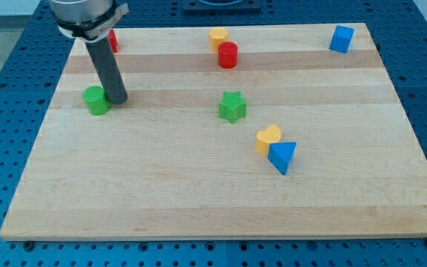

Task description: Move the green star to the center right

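The green star (232, 107) lies near the middle of the wooden board (199, 200), a little above centre. My tip (117, 99) is far to the star's left, touching or almost touching the right side of a green round block (96, 100). The rod rises from the tip toward the view's top left.
A red cylinder (227, 55) and a yellow block (218, 37) sit at the top middle. A blue cube (341, 38) is at the top right. A yellow heart (267, 139) touches a blue triangle (282, 157) at lower right of the star. A red block (113, 41) peeks from behind the rod.
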Controlling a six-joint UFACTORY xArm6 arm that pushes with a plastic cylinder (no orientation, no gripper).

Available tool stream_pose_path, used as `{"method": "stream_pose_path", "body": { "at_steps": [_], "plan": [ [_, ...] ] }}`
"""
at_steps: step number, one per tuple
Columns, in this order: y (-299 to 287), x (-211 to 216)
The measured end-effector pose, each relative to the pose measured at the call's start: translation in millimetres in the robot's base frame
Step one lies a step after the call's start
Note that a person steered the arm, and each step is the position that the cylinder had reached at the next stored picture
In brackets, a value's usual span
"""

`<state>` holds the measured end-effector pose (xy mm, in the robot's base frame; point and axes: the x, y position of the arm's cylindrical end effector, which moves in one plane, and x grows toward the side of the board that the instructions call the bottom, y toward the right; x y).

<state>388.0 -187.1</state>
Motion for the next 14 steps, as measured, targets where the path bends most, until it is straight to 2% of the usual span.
{"method": "stream_pose_path", "body": {
  "at_steps": [3, 9, 12, 14],
  "plan": [
    [-11, 0],
    [142, 37],
    [207, 37],
    [208, 9]
  ]
}}
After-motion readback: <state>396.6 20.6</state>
